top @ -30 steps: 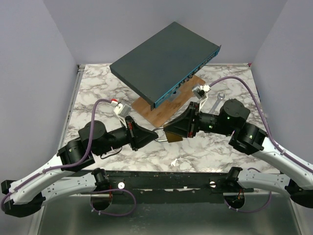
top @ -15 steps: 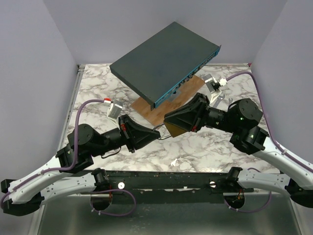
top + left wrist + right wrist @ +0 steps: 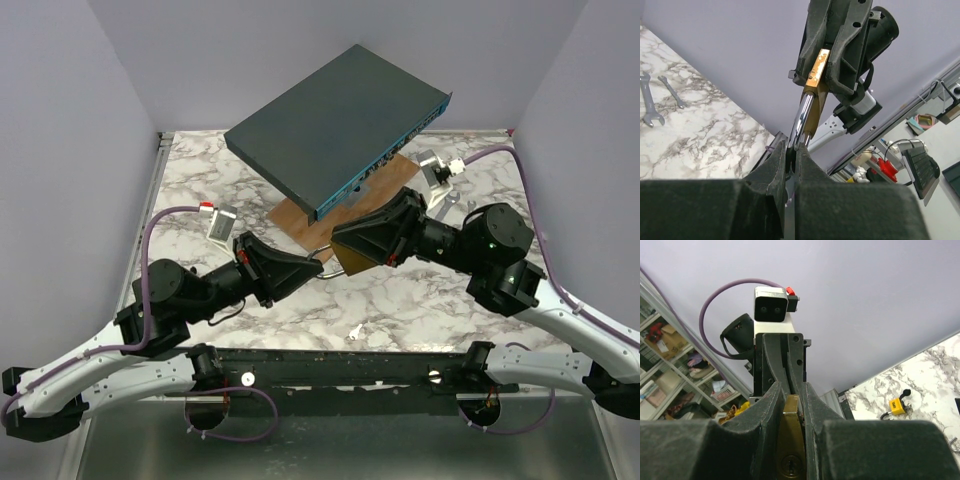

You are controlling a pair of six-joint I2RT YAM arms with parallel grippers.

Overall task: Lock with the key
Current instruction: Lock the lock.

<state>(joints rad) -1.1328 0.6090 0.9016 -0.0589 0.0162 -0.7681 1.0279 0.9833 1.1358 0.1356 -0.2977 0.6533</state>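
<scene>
A brass padlock (image 3: 791,440) sits between the fingers of my right gripper (image 3: 791,390), which is shut on its body, keyhole (image 3: 790,466) facing the camera. In the left wrist view the same padlock (image 3: 818,70) hangs above, and its silver shackle (image 3: 804,117) runs down into my left gripper (image 3: 792,148), which is shut on it. From above, the left gripper (image 3: 316,268) and right gripper (image 3: 342,252) meet tip to tip over the table's middle, raised off the marble. The key is out of view.
A dark blue flat box (image 3: 335,125) leans on a wooden board (image 3: 310,228) behind the grippers. Two wrenches (image 3: 651,100) lie at the right of the marble table (image 3: 200,180). A yellow padlock (image 3: 896,406) lies on the marble. A small pale item (image 3: 354,331) is near the front edge.
Both grippers have lifted and tilted upward with the padlock between them. Neither gripper has moved noticeably sideways.
</scene>
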